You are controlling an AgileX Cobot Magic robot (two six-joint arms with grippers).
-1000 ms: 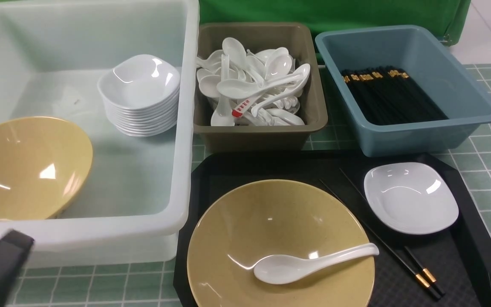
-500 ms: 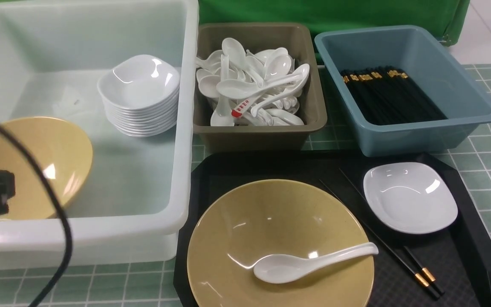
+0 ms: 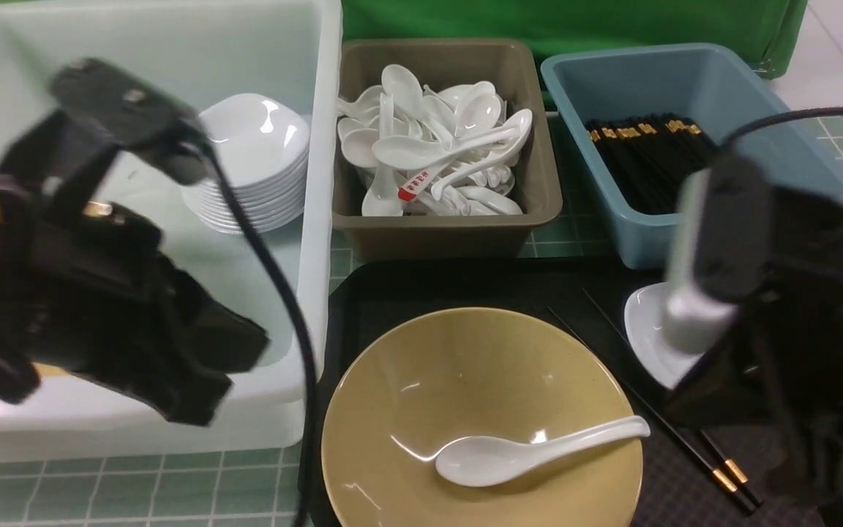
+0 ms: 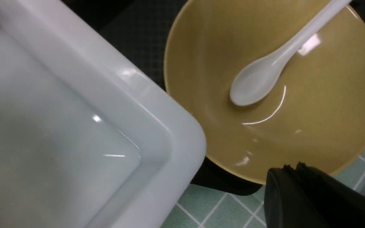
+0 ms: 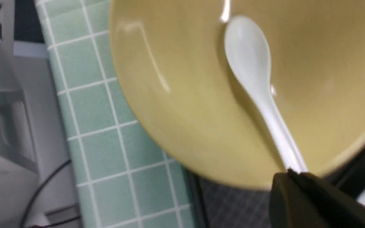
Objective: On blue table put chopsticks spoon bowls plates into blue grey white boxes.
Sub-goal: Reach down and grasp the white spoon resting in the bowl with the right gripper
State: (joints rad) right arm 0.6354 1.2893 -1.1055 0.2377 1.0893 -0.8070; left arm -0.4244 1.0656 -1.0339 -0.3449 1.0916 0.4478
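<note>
Two end effectors — the left one [image 4: 291, 169] shut and empty, the right one [image 5: 288, 177] with fingertips together, holding nothing visible — hover above the table. Beyond them, a smooth white spoon [image 3: 495, 457] lies in the glossy, round tan bowl [image 3: 399, 380]. Only the front view shows the blue box's chopsticks [image 3: 641, 161].

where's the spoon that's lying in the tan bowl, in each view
Front: below centre, on the bowl's right half, spoon
Left wrist: upper right of picture
Right wrist: right of centre, running from the top down to the pincer
Shared landmark: tan bowl
</note>
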